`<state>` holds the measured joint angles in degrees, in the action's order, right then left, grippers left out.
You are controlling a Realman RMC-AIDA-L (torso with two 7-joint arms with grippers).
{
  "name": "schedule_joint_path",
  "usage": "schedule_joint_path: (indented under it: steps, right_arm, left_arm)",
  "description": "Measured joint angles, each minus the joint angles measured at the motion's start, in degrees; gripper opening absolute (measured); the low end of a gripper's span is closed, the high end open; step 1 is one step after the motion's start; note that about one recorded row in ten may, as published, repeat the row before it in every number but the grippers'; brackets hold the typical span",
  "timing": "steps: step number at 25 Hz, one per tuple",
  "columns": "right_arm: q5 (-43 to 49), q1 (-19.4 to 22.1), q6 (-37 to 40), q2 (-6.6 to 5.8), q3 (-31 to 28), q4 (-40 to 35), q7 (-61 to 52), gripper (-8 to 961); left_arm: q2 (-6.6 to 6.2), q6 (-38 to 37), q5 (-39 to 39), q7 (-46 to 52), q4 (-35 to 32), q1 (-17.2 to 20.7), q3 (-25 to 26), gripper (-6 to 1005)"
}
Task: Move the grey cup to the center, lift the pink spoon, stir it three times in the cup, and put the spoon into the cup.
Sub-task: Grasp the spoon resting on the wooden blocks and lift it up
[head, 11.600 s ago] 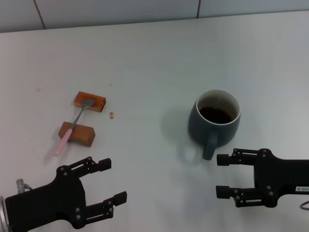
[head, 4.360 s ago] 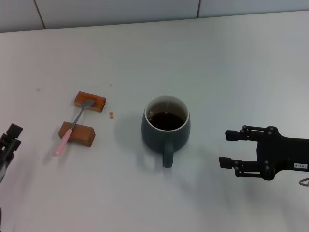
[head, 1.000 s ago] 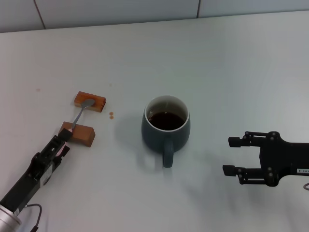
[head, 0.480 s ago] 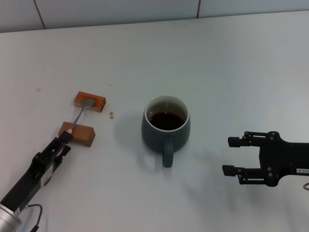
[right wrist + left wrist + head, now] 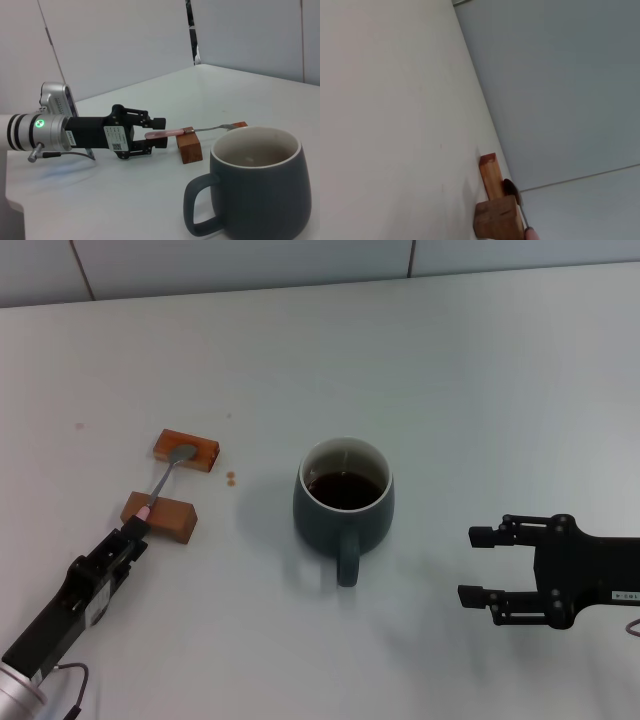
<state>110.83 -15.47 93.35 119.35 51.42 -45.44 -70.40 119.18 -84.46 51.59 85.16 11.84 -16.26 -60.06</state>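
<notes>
The grey cup (image 5: pixel 343 518), holding dark liquid, stands at the table's middle with its handle toward me; it fills the near part of the right wrist view (image 5: pixel 260 200). The pink spoon (image 5: pixel 165 480) lies across two brown blocks left of the cup, bowl on the far block. My left gripper (image 5: pixel 133 535) is open, its fingers on either side of the pink handle's end, as the right wrist view shows (image 5: pixel 159 133). The spoon (image 5: pixel 172 132) still rests on the blocks. My right gripper (image 5: pixel 473 565) is open and empty, right of the cup.
The near brown block (image 5: pixel 160 517) and the far brown block (image 5: pixel 187 449) carry the spoon; both show in the left wrist view (image 5: pixel 497 217). Two small brown spots (image 5: pixel 230 478) lie on the white table between blocks and cup.
My left gripper has come down to the pink handle. The cup has moved left toward the blocks, the right gripper has moved and is lower, and the spoon has stayed where it was.
</notes>
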Motion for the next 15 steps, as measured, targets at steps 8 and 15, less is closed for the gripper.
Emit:
schedule_joint_path:
  steps: [8,15]
  right_arm:
    - [0.0,0.1,0.2,0.0,0.0,0.0,0.0,740]
    - [0.0,0.2,0.3,0.0,0.0,-0.1,0.0,741]
  left_arm:
    - [0.0,0.1,0.1,0.2,0.0,0.0,0.0,409]
    - [0.0,0.1,0.1,0.3,0.0,0.1,0.2,334]
